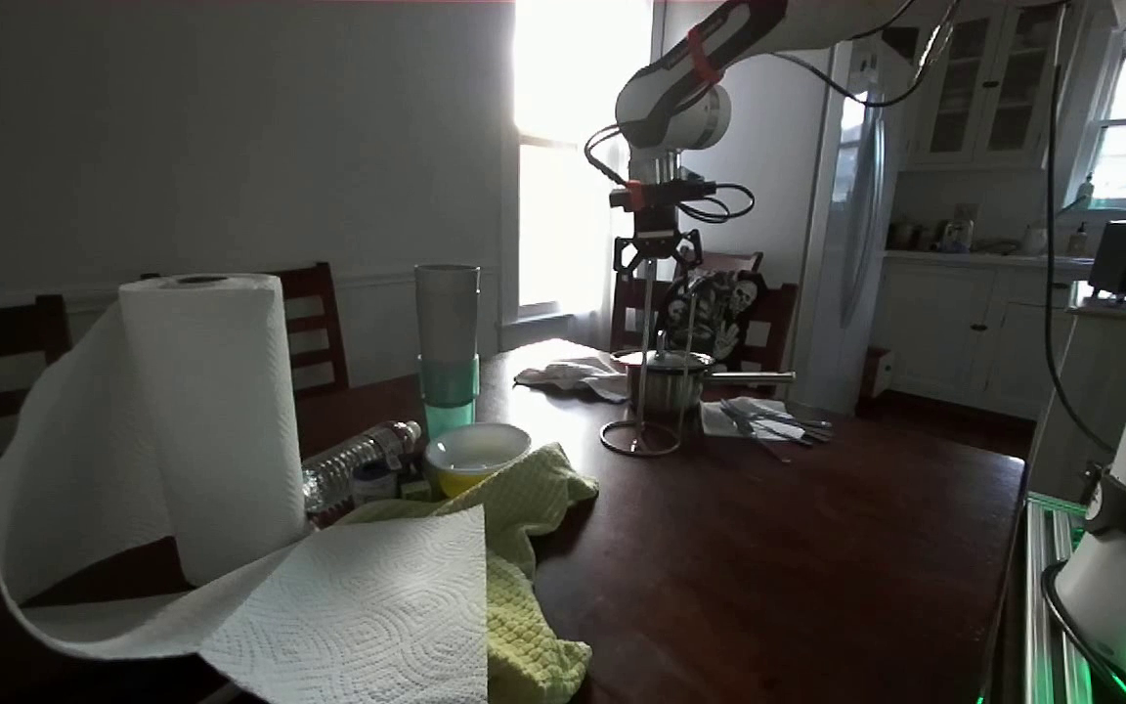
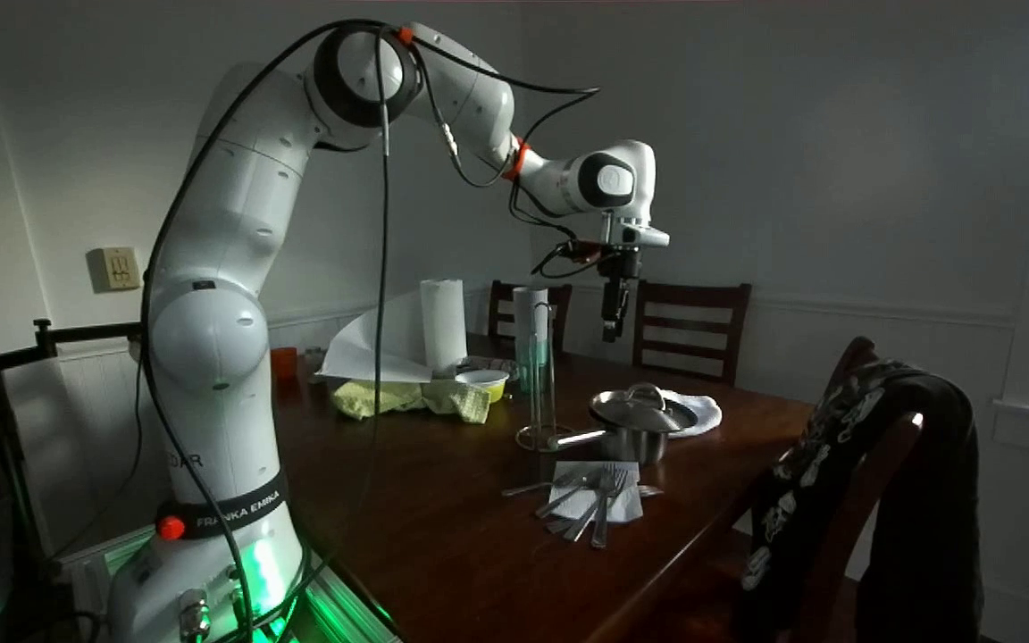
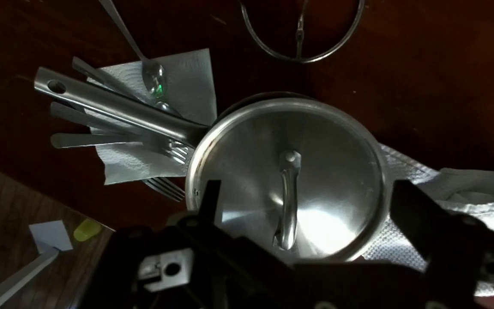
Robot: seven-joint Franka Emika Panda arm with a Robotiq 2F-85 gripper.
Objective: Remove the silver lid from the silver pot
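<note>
I've got the gripper [image 1: 658,264] hanging over the silver pot [image 2: 639,446], its jaws spread wide apart. In my wrist view the silver lid [image 3: 311,171] sits on the pot, with cutlery [image 3: 88,140] just beside it.

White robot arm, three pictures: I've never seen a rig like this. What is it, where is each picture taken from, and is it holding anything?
The machine is a single robot arm ending in a black two-fingered gripper. Two pictures come from cameras standing outside the robot; the third is from a camera on its wrist, looking down past the gripper. On the dark table stands a silver pot with its silver lid on. Near it are a wire stand and cutlery, partly on white paper. Elsewhere are a paper towel roll, stacked cups and a yellow-green cloth. Nothing is held: the gripper is open, above the lid.
</note>
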